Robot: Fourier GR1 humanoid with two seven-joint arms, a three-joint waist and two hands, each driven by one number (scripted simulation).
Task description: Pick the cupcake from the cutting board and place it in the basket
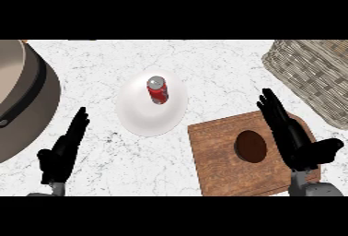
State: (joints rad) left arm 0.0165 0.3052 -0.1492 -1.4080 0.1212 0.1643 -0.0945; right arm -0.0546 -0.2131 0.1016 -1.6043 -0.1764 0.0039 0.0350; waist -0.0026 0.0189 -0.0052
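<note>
— What does the surface (224, 64) look like?
— White marble with grey veins. A wooden cutting board (217, 161) lies at the lower right, and the cupcake (251, 146) sits on it, seen from above as a dark brown round. A woven basket (312, 76) fills the upper right corner, cut off by the view's edge. A white plate (146, 117) sits mid-surface with a red can (158, 90) upright on it. A large grey pan (24, 97) runs off the left edge.
— And the hands?
— The right hand (292, 133) hovers over the board's right side, just beside the cupcake, fingers straight, thumb spread, holding nothing. The left hand (65, 150) rests at the lower left, fingers straight, also holding nothing.
— Open room?
— Bare marble lies between plate and basket, and between board and basket.
</note>
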